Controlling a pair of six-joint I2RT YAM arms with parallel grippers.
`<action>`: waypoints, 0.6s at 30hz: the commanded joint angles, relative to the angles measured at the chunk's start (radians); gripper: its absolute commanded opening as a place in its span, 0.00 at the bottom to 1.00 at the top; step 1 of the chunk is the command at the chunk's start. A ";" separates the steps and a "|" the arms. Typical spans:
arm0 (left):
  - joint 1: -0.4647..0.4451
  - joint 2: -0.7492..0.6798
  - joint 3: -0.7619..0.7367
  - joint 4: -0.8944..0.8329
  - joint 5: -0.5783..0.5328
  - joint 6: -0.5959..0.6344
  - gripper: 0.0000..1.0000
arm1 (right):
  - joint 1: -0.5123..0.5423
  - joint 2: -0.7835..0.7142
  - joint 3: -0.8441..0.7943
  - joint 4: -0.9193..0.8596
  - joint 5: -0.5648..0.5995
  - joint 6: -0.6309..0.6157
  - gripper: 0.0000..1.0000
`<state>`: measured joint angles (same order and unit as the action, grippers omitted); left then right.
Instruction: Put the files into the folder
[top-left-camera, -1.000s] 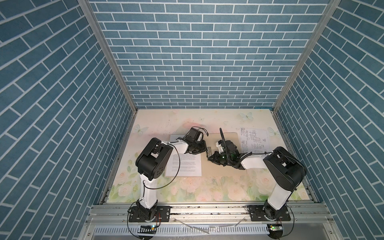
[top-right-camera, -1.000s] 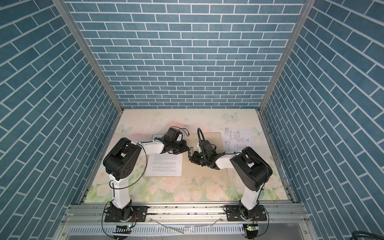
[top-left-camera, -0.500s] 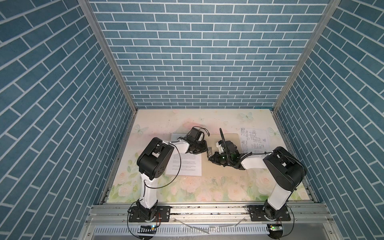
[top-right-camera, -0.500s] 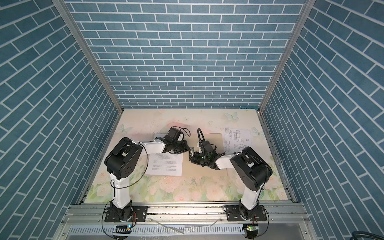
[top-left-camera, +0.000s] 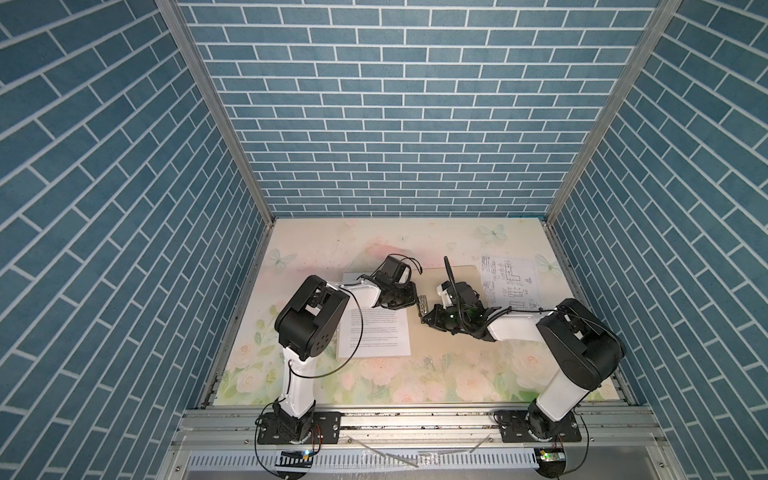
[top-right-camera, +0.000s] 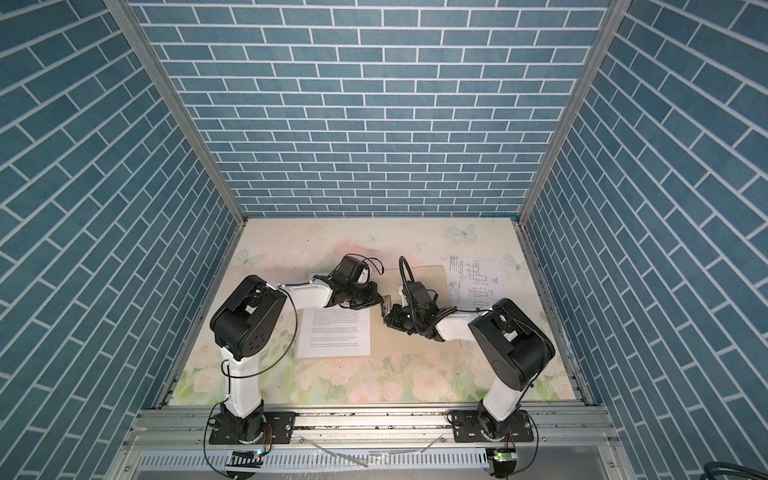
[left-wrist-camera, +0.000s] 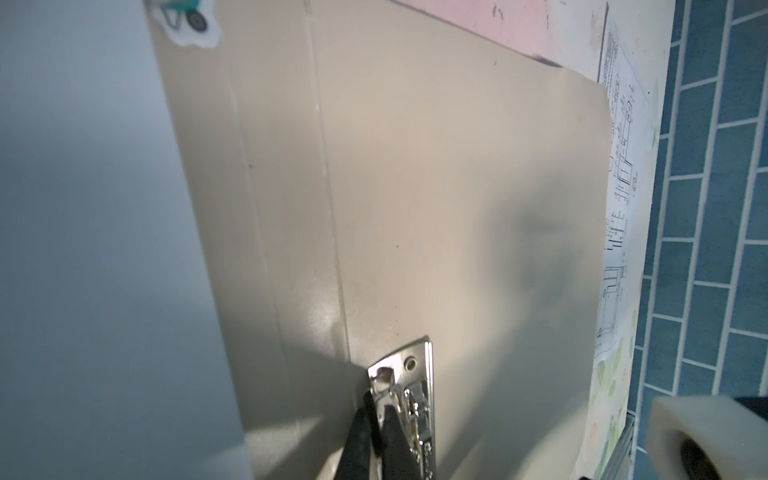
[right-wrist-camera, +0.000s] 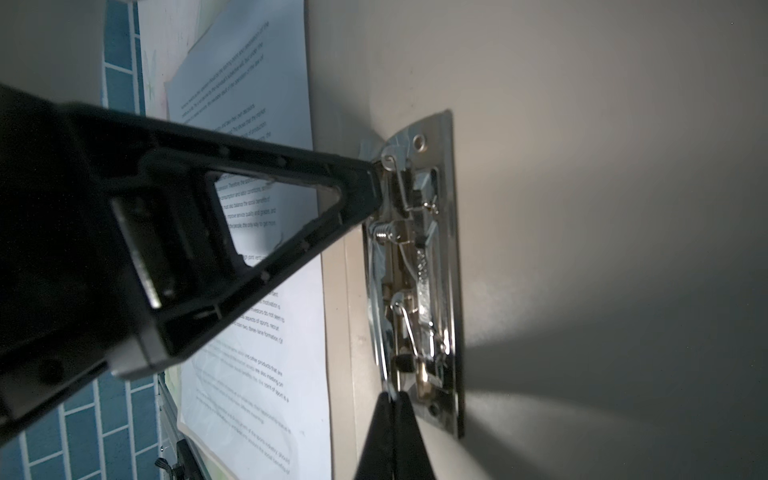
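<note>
The tan folder (top-left-camera: 432, 345) (top-right-camera: 399, 345) lies open on the floral table, its metal clip (top-left-camera: 423, 306) (top-right-camera: 387, 311) at the spine. My left gripper (top-left-camera: 417, 302) (left-wrist-camera: 376, 409) is shut on the clip's far end. The right gripper (top-left-camera: 424, 319) (right-wrist-camera: 392, 397) is shut on the thin metal edge at the clip's (right-wrist-camera: 415, 270) near end. The text sheet (top-left-camera: 374, 332) (right-wrist-camera: 266, 353) lies flat left of the spine, partly under the left arm. The drawing sheet (top-left-camera: 509, 282) (left-wrist-camera: 623, 166) lies at the folder's (left-wrist-camera: 457, 187) right edge.
Blue brick walls (top-left-camera: 395, 124) close in the table on three sides. An aluminium rail (top-left-camera: 415, 424) with both arm bases runs along the front. A small wheelbarrow sticker (left-wrist-camera: 187, 20) sits near the folder's far corner.
Both grippers stay shut at the clip. Both arms have shifted very slightly.
</note>
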<state>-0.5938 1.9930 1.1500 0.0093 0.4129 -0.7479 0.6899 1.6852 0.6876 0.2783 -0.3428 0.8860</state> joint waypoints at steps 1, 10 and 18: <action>0.005 0.030 0.000 -0.053 -0.045 0.028 0.09 | -0.006 -0.008 0.003 -0.176 0.027 -0.001 0.00; 0.006 0.017 -0.007 -0.045 -0.044 0.022 0.10 | 0.016 -0.012 0.054 -0.061 -0.044 0.085 0.00; 0.006 0.014 -0.018 -0.046 -0.042 0.027 0.10 | 0.016 0.006 0.084 -0.178 -0.013 0.012 0.00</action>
<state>-0.5941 1.9930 1.1496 0.0124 0.4156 -0.7464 0.7006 1.6833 0.7509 0.1787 -0.3649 0.9398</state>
